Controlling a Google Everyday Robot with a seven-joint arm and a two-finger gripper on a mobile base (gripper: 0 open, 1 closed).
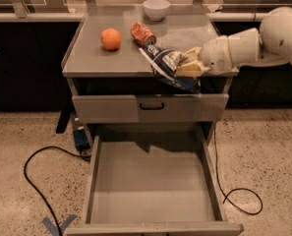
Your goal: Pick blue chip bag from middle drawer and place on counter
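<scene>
The blue chip bag (167, 66) is a crinkly dark-blue foil bag with a white label. My gripper (187, 65) is shut on it and holds it in the air at the counter's front edge, right of centre. The arm reaches in from the right. The counter (94, 60) is a flat grey cabinet top. The middle drawer (148, 181) stands pulled out below, its bare grey floor showing with nothing in it.
On the counter lie an orange (111, 39), a crushed orange-red can (142, 33) and a white bowl (156, 9) at the back. The top drawer front (150, 107) with its dark handle is closed. A black cable (35, 181) runs on the floor at left.
</scene>
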